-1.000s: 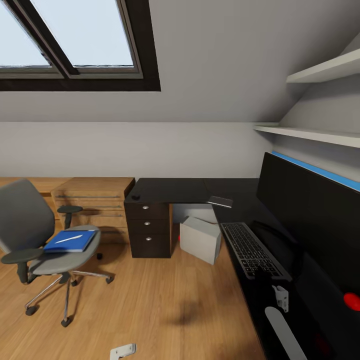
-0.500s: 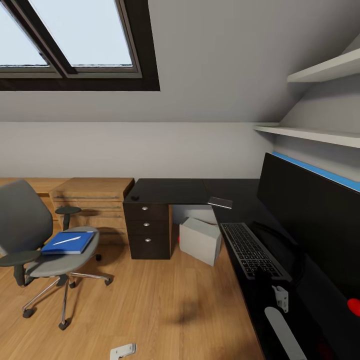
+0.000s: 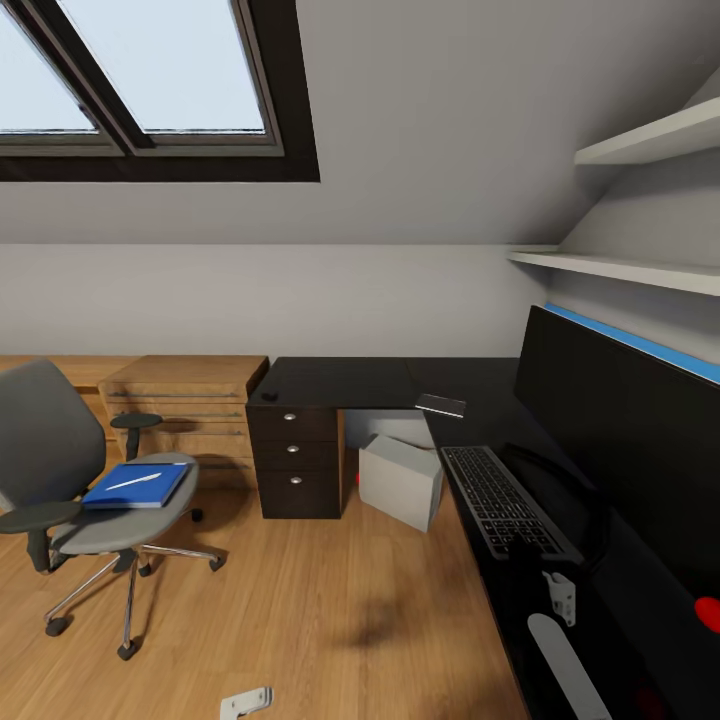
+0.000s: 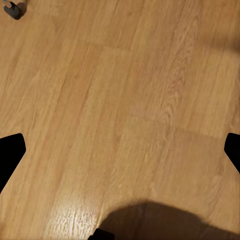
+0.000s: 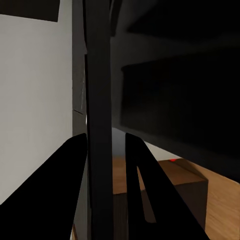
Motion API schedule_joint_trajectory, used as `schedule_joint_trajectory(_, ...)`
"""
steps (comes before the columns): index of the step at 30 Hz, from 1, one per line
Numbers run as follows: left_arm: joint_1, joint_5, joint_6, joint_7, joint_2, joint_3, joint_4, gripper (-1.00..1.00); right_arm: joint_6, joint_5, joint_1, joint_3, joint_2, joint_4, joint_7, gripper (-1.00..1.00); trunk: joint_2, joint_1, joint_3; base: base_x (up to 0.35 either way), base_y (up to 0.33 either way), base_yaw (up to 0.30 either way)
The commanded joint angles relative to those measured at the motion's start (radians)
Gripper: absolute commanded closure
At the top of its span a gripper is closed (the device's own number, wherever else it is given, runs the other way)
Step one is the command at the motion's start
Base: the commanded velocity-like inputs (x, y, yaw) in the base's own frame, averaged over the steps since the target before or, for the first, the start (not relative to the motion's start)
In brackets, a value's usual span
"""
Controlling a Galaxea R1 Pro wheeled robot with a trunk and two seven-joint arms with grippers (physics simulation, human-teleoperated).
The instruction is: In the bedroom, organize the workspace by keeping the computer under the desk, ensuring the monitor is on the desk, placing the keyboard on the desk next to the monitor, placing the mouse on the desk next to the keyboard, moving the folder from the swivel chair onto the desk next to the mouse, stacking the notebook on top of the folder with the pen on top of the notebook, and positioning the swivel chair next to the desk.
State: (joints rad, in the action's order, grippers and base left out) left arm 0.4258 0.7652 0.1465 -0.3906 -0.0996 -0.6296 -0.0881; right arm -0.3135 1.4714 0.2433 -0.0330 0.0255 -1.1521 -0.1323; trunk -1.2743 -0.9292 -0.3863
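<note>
One folder [image 3: 137,485] on swivel chair [image 3: 60,470]; one keyboard [image 3: 505,500] on desk [image 3: 345,382]; jaws' state unclear.

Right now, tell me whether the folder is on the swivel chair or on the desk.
On the swivel chair. The blue folder lies flat on its grey seat, a thin white pen on top, well apart from the black desk.

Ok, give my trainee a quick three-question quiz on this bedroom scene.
1. True or false: the folder lies on the chair.
2. Where does the computer sit? A) on the desk B) on the floor under the desk C) on the chair
3. Fill in: the keyboard lies on the desk in front of the ____.

Key: 1 true; 2 B; 3 monitor.
</note>
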Motion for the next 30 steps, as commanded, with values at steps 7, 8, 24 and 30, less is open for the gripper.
schedule_joint_trajectory(7, 0.001, 0.010, 0.002, -0.004, -0.001, -0.010, 0.005, -1.00, -0.003, 0.006, 0.001, 0.000, 0.002, -0.002, -0.004, 1.00, -0.001, 0.000, -0.001, 0.000, 0.000, 0.000)
schedule_joint_trajectory(8, 0.001, 0.010, 0.002, -0.004, -0.001, -0.010, 0.006, -1.00, -0.003, 0.006, 0.001, 0.000, 0.002, -0.002, -0.004, 1.00, -0.001, 0.000, -0.001, 0.000, 0.000, 0.000)
schedule_joint_trajectory(24, 0.001, 0.008, 0.002, -0.004, -0.003, -0.010, 0.011, -1.00, -0.012, 0.007, 0.001, 0.001, 0.002, -0.002, -0.004, 1.00, -0.001, 0.000, -0.001, 0.000, 0.000, 0.000)
schedule_joint_trajectory(30, 0.001, 0.009, 0.002, -0.004, -0.003, -0.010, 0.011, -1.00, -0.030, 0.007, 0.001, 0.001, 0.002, -0.002, -0.004, 1.00, -0.001, 0.000, -0.001, 0.000, 0.000, 0.000)
